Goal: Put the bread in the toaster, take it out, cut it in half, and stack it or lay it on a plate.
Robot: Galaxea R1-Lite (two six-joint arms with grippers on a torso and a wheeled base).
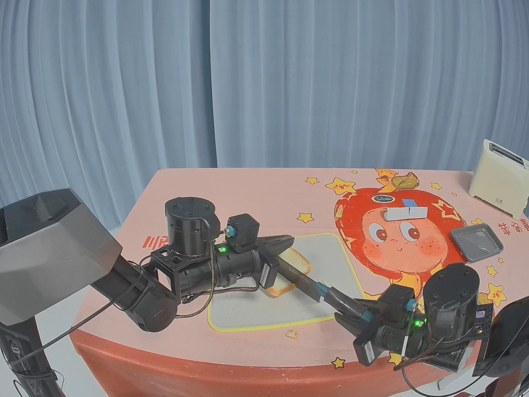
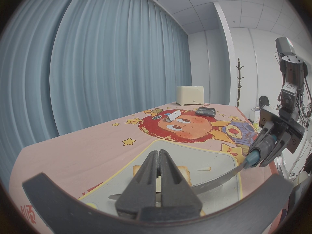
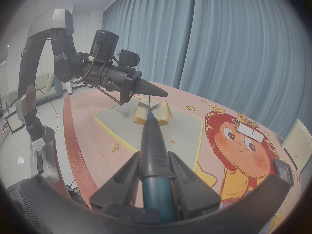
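The bread [image 1: 299, 259] lies on the pale cutting board [image 1: 336, 249] in the lower middle of the head view, with the knife [image 1: 307, 281] laid across it. In the right wrist view the slice [image 3: 161, 111] shows as two lobes, one on either side of the blade.

The right claw [image 1: 347, 311], at the lower right, is clamped round the knife's teal handle, and the blade points up and left over the slice. The left claw [image 1: 286, 242], at centre left, has its fingers pressed together, with the tip right at the bread's upper edge. Whether it touches the bread I can't tell.

One crumb [image 1: 291, 334] sits on the pink table [image 1: 248, 194] just below the board. The cream toaster [image 1: 498, 177] stands at the far right edge. The dark rectangular plate [image 1: 476, 242] lies just below it, well apart from the board.
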